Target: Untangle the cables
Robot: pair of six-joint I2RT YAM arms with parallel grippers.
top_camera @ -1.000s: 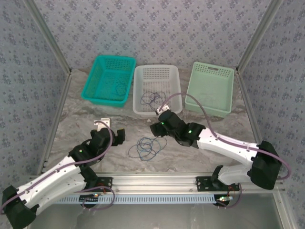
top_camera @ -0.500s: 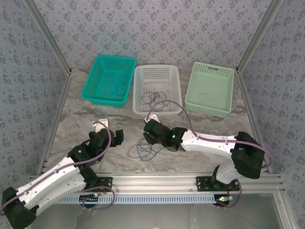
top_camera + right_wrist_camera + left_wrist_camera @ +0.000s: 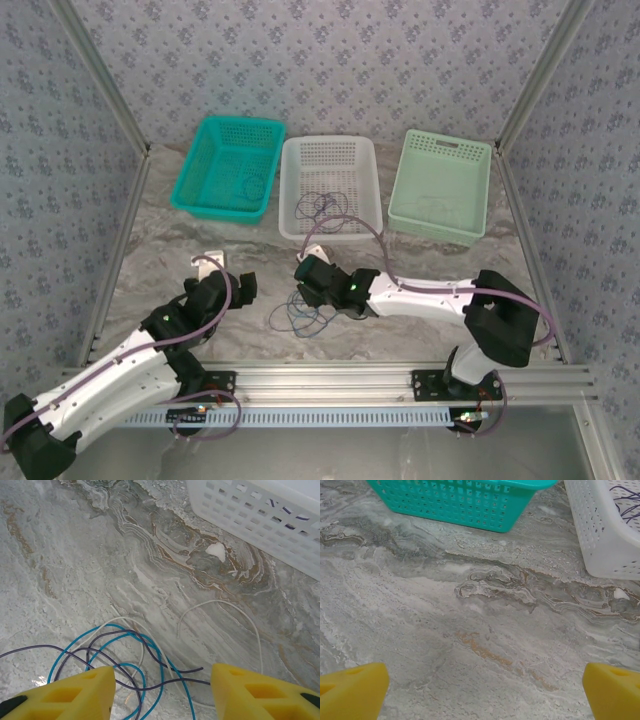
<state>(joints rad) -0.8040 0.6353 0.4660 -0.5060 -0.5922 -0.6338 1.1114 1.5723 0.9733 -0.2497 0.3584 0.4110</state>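
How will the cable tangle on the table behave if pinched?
Probably floppy: the tangle lies in loose flat loops. Likely light and thin, so it may slip from the right fingers. Crossed strands would probably drag along together.

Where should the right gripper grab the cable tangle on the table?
Probably the cable tangle where its blue and purple loops cross, coming from straight above: it lies flat on the table, and that crossing sits just under the open right gripper.
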